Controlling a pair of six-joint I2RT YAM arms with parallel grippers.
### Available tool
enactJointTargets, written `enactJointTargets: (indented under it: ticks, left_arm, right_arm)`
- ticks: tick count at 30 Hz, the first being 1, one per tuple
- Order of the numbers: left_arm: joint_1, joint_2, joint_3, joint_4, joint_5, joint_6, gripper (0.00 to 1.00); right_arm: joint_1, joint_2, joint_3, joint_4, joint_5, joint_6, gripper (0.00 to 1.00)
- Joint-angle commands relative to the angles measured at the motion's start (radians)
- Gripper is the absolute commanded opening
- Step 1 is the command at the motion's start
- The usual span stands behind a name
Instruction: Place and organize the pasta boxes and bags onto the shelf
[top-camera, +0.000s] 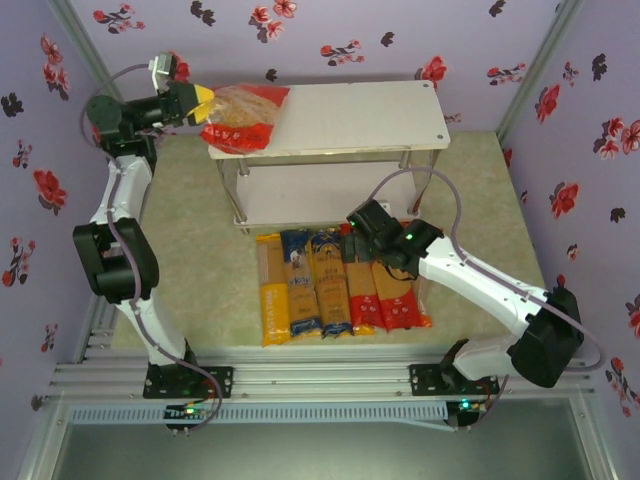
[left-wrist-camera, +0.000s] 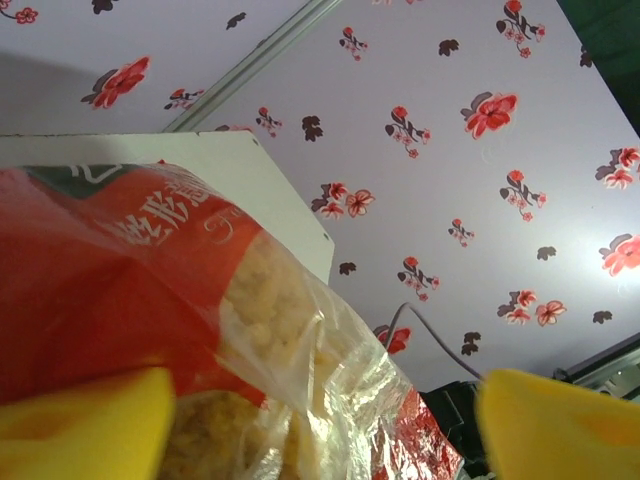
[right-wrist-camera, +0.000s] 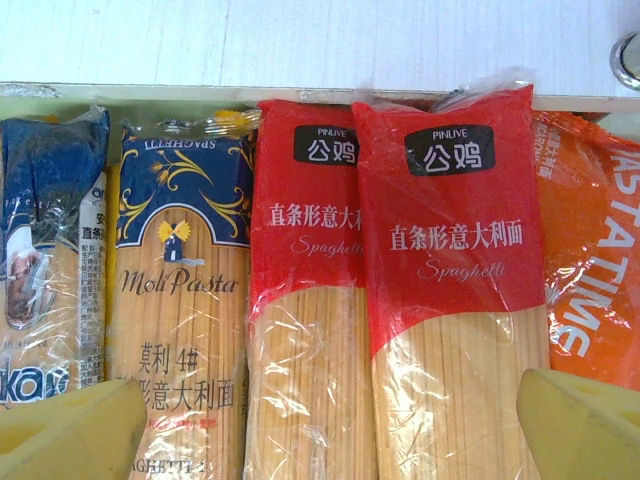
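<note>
On white shelf (top-camera: 360, 115) red-ended bag (top-camera: 245, 112); floral walls (top-camera: 300, 40); left gripper (left-wrist-camera: 320, 425), right gripper (right-wrist-camera: 330, 425) spread

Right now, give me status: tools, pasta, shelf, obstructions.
Left tool open around red-ended bag, bag on shelf top, left end. Right tool open over red spaghetti packs on table. Nothing seen blocking.

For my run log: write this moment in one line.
left claw: open, red-ended bag on shelf | right claw: open over red spaghetti packs
</note>
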Motion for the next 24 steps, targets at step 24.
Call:
enactJointTargets:
  ticks: [24]
  left_arm:
    - [-0.152,-0.441,0.181,-1.878,-0.975,1.540,0.99]
  right_arm:
    - [-0.013,-0.040,-0.017,-0.010,0.036,-0.016,0.97]
